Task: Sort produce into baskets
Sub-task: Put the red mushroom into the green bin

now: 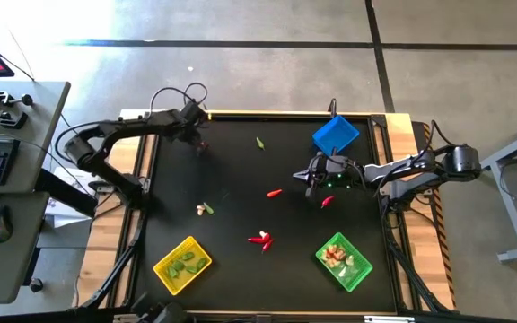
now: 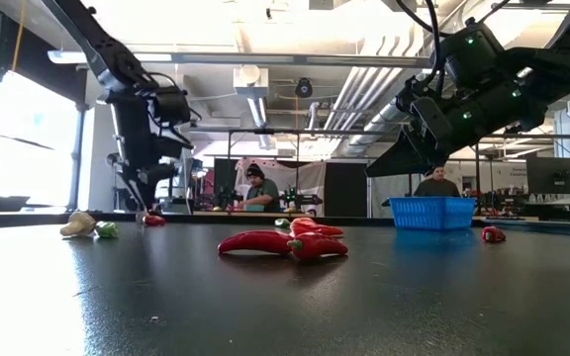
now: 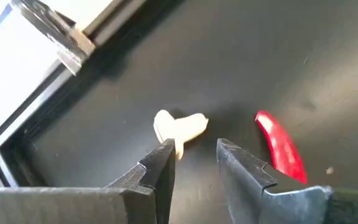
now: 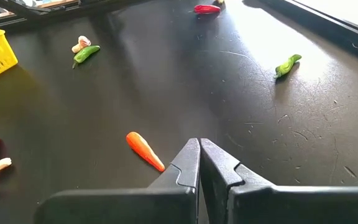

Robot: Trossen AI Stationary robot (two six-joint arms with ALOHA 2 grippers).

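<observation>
My left gripper (image 3: pixel 194 149) is open near the table's far left corner (image 1: pixel 198 142), pointing steeply down. A whitish bulb (image 3: pixel 180 127) lies on the table just past its fingertips, with a red chili (image 3: pixel 281 146) beside it. My right gripper (image 4: pixel 199 149) is shut on nothing and hangs above the table (image 1: pixel 309 175), in front of the blue basket (image 1: pixel 335 135). An orange carrot-like piece (image 4: pixel 145 150) lies below it. The yellow basket (image 1: pixel 182 265) holds green pods. The green basket (image 1: pixel 344 260) holds whitish-pink bulbs. My left gripper has one fingertip (image 3: pixel 165 152) right beside the bulb's near end (image 3: pixel 178 148). I cannot tell whether it touches the bulb. The bulb lies flat on the table, ahead of the gap between the fingers rather than in it.
Loose produce lies about the black table: a green pod (image 1: pixel 260 142) at the far middle, a red piece (image 1: pixel 328 201) under my right arm, red chilies (image 1: pixel 260 239) near the front middle, and a bulb with a green pod (image 1: pixel 205 209) at the left. People sit in the room beyond.
</observation>
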